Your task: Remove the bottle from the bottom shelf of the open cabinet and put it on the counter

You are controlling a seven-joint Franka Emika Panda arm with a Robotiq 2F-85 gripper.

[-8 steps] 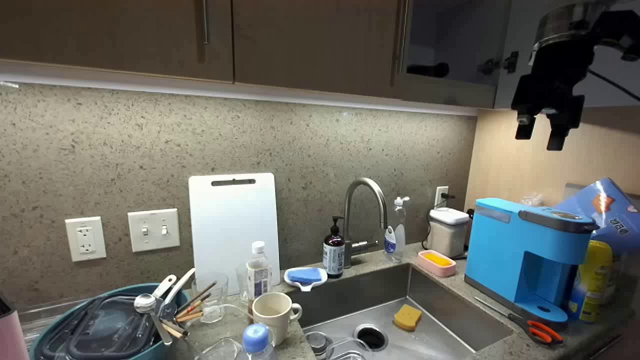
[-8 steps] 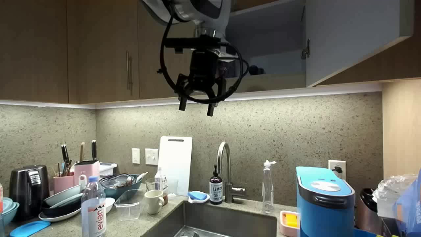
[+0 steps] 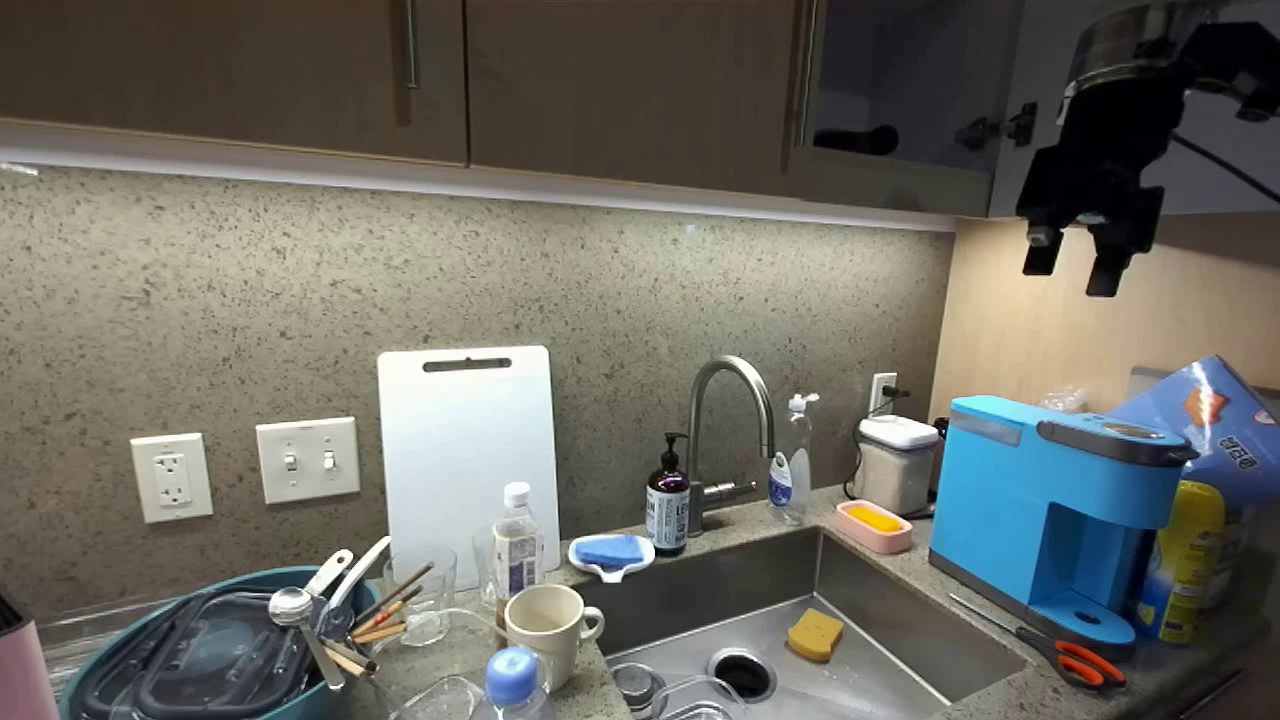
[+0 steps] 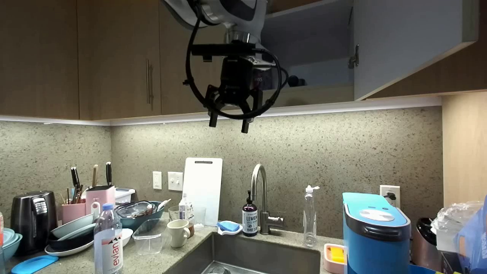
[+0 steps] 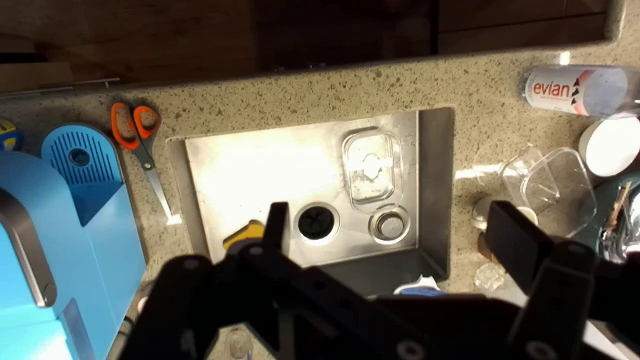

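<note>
The brown wood cabinet stands open, with a dark interior; it also shows in an exterior view. The bottom shelf is seen from below, so mostly its front edge shows. A dark object lies on its side there; I cannot tell what it is. No tall bottle with a red-orange cap shows. My gripper is open and empty, pointing down, in front of and below the cabinet opening. It hangs above the sink in the wrist view. The grey speckled counter surrounds the sink.
The open cabinet door sticks out on the right. The counter holds a blue appliance, scissors, a pump dispenser, a clear bottle, an evian bottle and a mug. The faucet rises behind the sink.
My gripper has moved very slightly, a little up and to the left in an exterior view, a little up and to the right in an exterior view. It stays open; nothing else has moved.
</note>
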